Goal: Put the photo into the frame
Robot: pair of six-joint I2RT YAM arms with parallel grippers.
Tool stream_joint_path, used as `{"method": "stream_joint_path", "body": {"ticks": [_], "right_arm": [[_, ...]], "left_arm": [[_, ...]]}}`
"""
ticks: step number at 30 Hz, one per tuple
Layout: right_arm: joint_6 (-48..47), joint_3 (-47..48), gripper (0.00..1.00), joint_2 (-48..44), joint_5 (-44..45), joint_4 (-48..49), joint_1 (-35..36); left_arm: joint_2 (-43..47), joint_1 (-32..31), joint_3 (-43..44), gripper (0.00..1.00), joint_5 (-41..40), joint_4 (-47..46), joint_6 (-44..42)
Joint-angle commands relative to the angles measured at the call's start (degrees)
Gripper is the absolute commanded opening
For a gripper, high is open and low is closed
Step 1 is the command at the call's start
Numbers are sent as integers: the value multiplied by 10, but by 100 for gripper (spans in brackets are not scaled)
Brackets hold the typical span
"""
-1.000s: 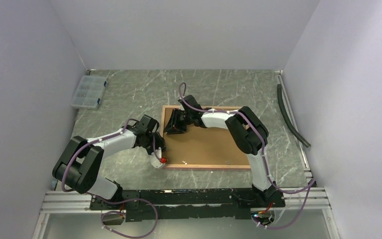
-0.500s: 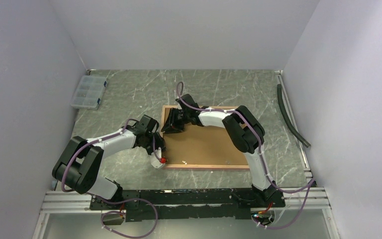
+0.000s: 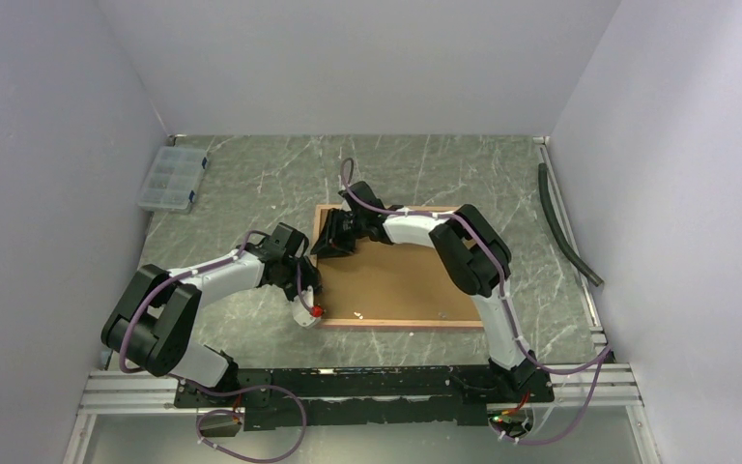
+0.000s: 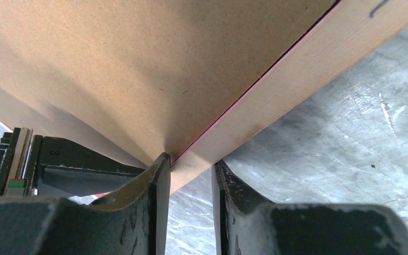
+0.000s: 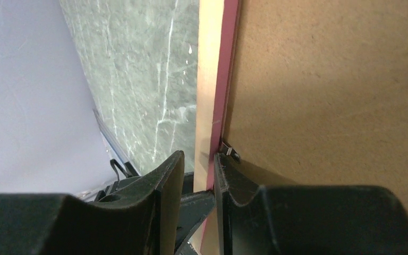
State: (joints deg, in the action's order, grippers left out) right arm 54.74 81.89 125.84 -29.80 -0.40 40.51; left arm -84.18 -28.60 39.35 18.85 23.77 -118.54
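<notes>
The frame (image 3: 401, 324) lay flat mid-desk (image 3: 251, 184), tan back up, brown board (image 3: 396, 280) inside, well apart from both side walls. Near-left corner rail: left hand (image 3: 315, 311) clenched on it. Far-left rail, pink edge showing: right hand (image 3: 333, 237) straddled it; grip cannot be told.
</notes>
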Motion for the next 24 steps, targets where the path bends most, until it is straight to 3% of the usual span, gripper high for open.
{"method": "stream_joint_path", "body": {"ticks": [1, 7, 11, 14, 21, 24], "right_arm": [[-11, 23, 31, 33, 48, -11, 0], [-10, 6, 31, 13, 39, 2, 0], [-8, -13, 32, -22, 22, 23, -4], [-11, -27, 35, -56, 17, 22, -13], [-27, -42, 47, -112, 35, 7, -44], [-38, -55, 50, -138, 45, -19, -65]], "left_arm": [[-20, -1, -37, 8, 10, 161, -360], [-17, -1, -35, 7, 5, 163, -354], [-6, -1, -38, 12, 4, 142, -330], [15, -1, -39, 31, 2, 128, -276], [86, 11, -28, 93, 13, 142, -198], [124, 14, -29, 94, 18, 148, -163]]}}
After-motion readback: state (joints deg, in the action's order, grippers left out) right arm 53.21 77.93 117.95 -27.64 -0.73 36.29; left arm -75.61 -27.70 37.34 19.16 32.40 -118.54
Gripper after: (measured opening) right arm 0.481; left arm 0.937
